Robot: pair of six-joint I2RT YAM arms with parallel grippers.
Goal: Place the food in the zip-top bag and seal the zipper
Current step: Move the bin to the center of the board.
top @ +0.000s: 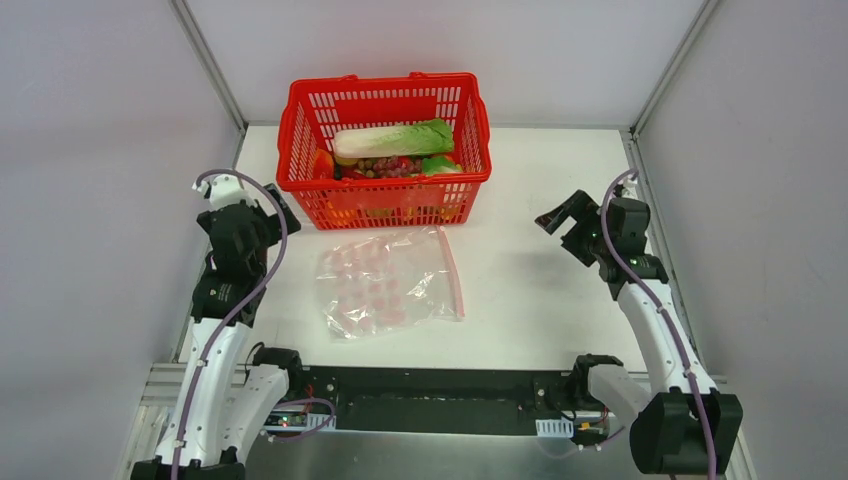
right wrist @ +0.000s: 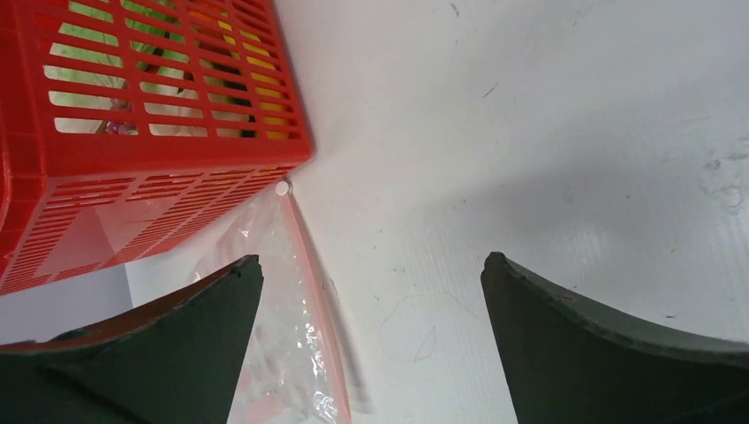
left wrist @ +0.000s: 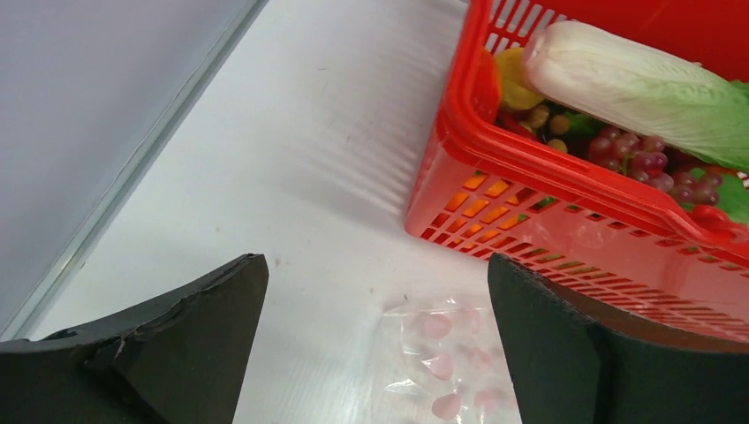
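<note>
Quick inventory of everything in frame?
basket: 1, red, far middle of table
cabbage: 1, pale and green, on top in basket
grapes: 1 bunch, purple, in basket under cabbage
yellow fruit: 1, yellow, basket's left end
zip-top bag: 1, clear, pink spots, flat in front of basket
zipper: 1, pink-red, bag's right edge
table: 1, white
left gripper: black, open, empty
right gripper: black, open, empty
</note>
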